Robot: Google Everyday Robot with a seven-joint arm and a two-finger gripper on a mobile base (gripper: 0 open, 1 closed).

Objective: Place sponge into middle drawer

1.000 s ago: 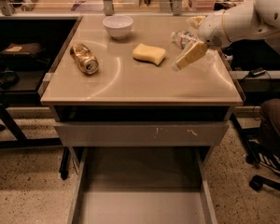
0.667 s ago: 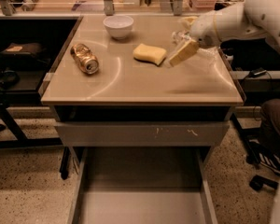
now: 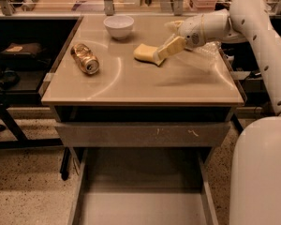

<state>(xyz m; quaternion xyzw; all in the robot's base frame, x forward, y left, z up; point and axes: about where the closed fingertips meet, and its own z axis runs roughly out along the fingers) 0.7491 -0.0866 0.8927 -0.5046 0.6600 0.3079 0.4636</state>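
Note:
The sponge (image 3: 144, 52), a pale-yellow block, lies on the tabletop (image 3: 140, 86) right of centre toward the back. My gripper (image 3: 163, 42) reaches in from the right, just above the table. It is open, and its near finger (image 3: 170, 47) is above the sponge's right end, while the far finger sits behind it. The middle drawer (image 3: 140, 196) is pulled out wide open below the table's front, with its flat grey bottom bare.
A crushed gold drink can (image 3: 85, 58) lies on the table's left side. A white bowl (image 3: 119, 26) stands at the back. A shut drawer front with white scratches (image 3: 140, 134) sits above the open drawer. My white body (image 3: 262, 172) fills the right foreground.
My gripper has moved left across the table toward the sponge, and its near finger is now above the sponge's right end. The sponge, can and bowl have not moved.

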